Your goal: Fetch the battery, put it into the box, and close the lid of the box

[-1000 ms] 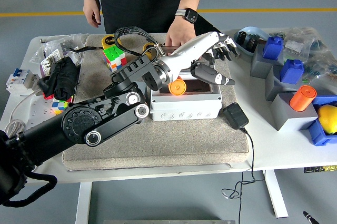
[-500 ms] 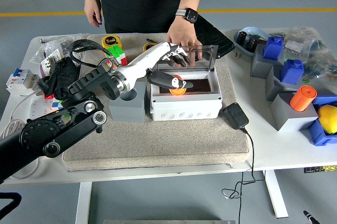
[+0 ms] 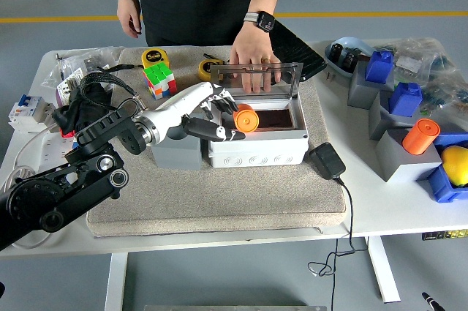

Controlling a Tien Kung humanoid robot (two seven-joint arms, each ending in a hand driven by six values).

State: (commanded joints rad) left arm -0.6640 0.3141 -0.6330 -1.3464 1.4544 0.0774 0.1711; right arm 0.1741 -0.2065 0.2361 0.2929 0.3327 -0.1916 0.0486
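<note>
The robot's white left hand [image 3: 207, 112] hovers with spread fingers beside the orange cylindrical battery [image 3: 246, 119] inside the open grey plastic box [image 3: 257, 148], whose transparent lid [image 3: 256, 77] a person's hand [image 3: 252, 57] holds upright.

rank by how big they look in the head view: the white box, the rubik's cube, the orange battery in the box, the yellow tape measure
1. white box
2. rubik's cube
3. orange battery and yellow tape measure: look about alike, so unranked.

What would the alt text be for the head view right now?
The robot's left hand hovers open at the left rim of a white box holding an orange battery. A person's hand rests on the upright clear lid.
</note>
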